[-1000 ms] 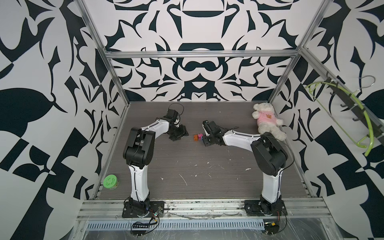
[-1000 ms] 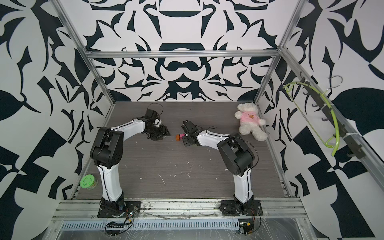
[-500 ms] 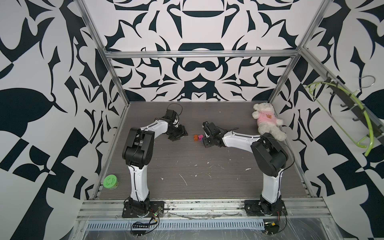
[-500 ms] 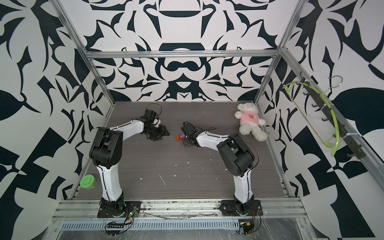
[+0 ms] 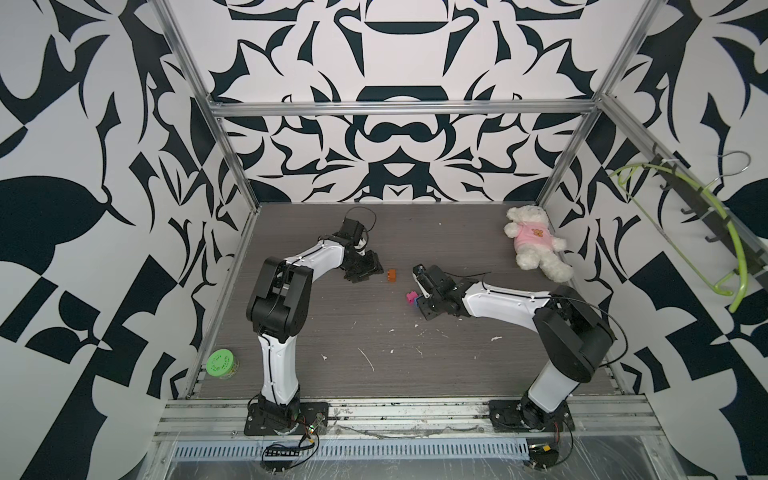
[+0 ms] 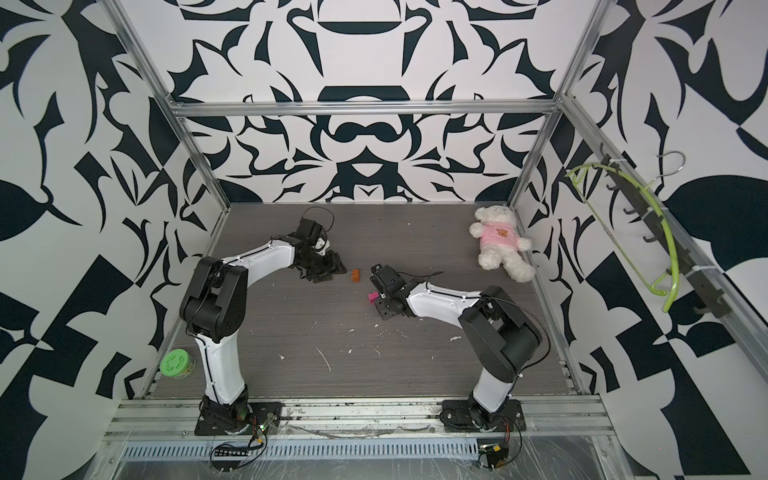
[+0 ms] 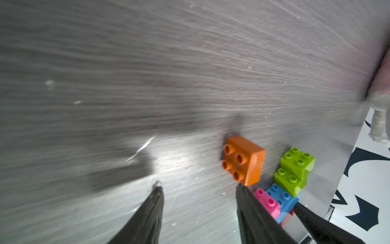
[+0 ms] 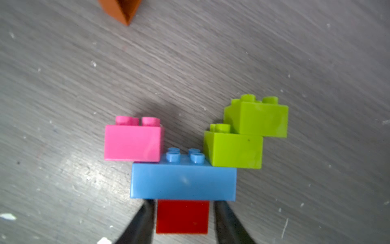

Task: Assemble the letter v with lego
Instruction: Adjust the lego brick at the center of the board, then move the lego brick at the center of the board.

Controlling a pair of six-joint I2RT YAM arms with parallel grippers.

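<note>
We judge the letter v (image 5: 412,297) nearly built, since five of the six bricks are joined. The red brick (image 8: 182,217) is the foot and the blue brick (image 8: 183,181) lies across it. The pink brick (image 8: 132,142) steps up off one end, and two lime green bricks (image 8: 233,150) climb off the other. The cluster sits mid-worktop, slightly right of centre.

What is left is the orange brick (image 7: 242,160). It lies loose just left of the cluster and a little farther back, between the two arms. By our reckoning it belongs on the pink one.

The right gripper (image 8: 183,203) has its fingers close on either side of the red brick, but we cannot tell whether they press it. The left gripper (image 7: 198,186) is spread and empty, one fingertip just beside the orange brick.

The worktop (image 5: 374,332) is grey wood-grain, flecked with white crumbs. Black-and-white patterned walls enclose it. A teddy bear (image 5: 532,245) lies far right, a green-lidded jar (image 5: 220,363) sits near left, and a lime hanger (image 5: 731,249) is on the right wall.
</note>
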